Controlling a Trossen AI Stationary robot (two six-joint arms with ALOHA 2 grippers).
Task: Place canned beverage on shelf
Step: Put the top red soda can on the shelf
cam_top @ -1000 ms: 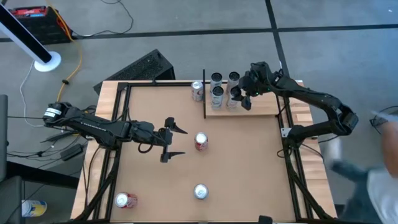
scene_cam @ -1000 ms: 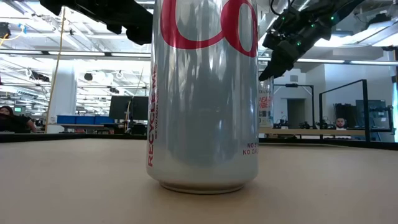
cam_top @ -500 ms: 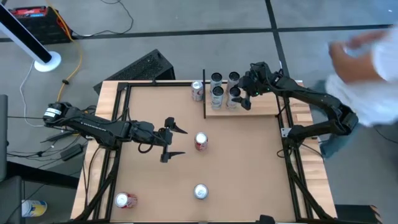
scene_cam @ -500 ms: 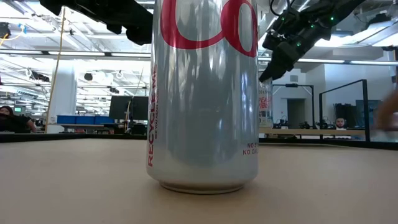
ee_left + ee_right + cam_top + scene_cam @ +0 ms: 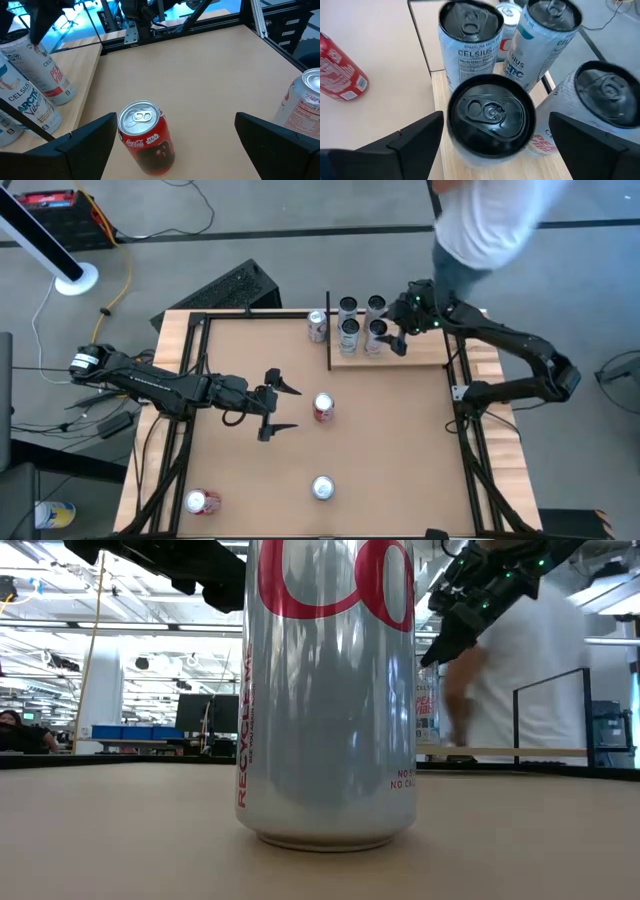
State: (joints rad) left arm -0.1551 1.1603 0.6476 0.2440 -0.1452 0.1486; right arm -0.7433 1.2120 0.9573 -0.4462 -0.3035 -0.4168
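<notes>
High view, right gripper (image 5: pixel 393 338) spread wide above four slim cans (image 5: pixel 361 324) on the shelf (image 5: pixel 420 352), left gripper (image 5: pixel 281 408) wide beside a red can (image 5: pixel 323 408), right wrist view, fingers (image 5: pixel 415 135) flanking a black-topped can (image 5: pixel 491 120) untouched.

Pale wood shelf (image 5: pixel 420 352) holds white cans with black lids (image 5: pixel 490 112) and blue or red lettering. A red can (image 5: pixel 146 137) stands on the tan counter (image 5: pixel 400 450).
</notes>
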